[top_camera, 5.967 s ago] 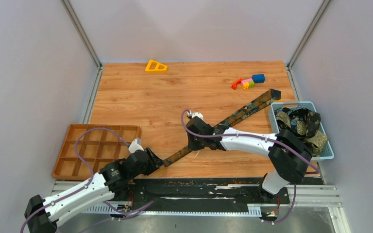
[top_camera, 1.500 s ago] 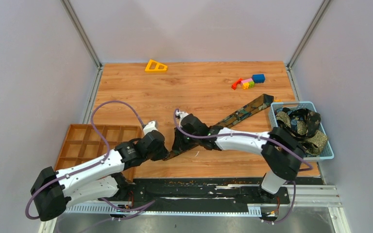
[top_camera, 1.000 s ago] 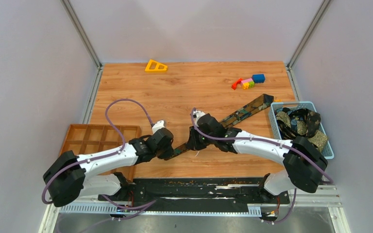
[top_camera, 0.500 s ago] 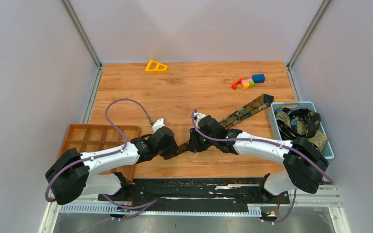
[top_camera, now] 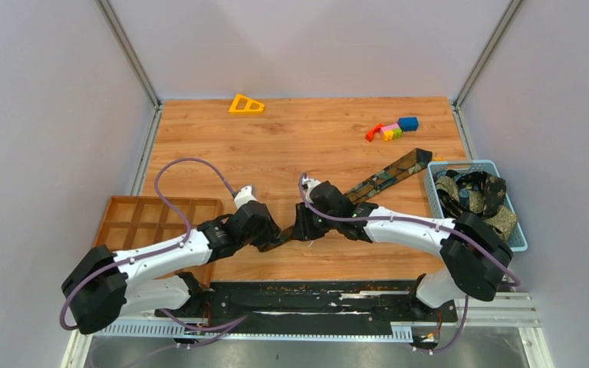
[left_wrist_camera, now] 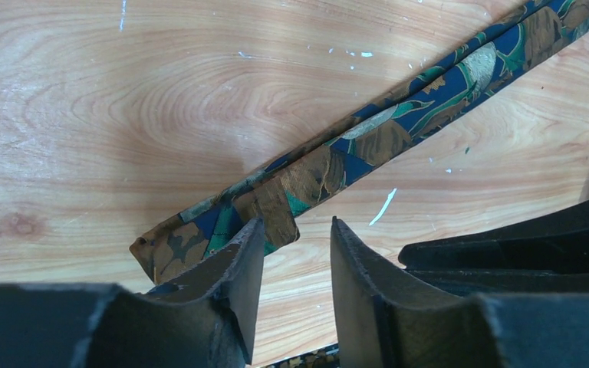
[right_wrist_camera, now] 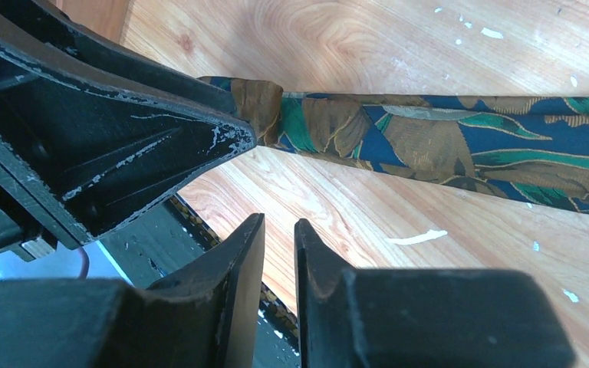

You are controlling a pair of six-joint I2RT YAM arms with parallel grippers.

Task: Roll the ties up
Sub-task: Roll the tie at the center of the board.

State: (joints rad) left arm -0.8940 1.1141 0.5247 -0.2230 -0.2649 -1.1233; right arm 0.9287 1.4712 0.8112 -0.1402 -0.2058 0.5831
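Note:
One tie (top_camera: 383, 178) lies diagonally on the wooden table, its wide end near the basket and its narrow end by both grippers. In the left wrist view the tie (left_wrist_camera: 368, 142) ends in a short folded-over flap just beyond my left gripper (left_wrist_camera: 295, 230), which is open with bare wood between its fingers. My right gripper (right_wrist_camera: 278, 226) stands slightly open just short of the tie (right_wrist_camera: 429, 142), with nothing in the narrow gap. From above, the left gripper (top_camera: 274, 236) and right gripper (top_camera: 297, 230) face each other closely over the narrow end. More ties (top_camera: 475, 195) are heaped in the basket.
A blue basket (top_camera: 475, 162) sits at the right edge. An orange compartment tray (top_camera: 153, 222) lies at the left, beside my left arm. Colourful toy blocks (top_camera: 391, 129) and a yellow triangle (top_camera: 245, 103) rest at the back of the table.
Both grippers are now open and clear of the tie's narrow end, the left wider than the right. The left arm has moved forward and up; the tie stays where it was.

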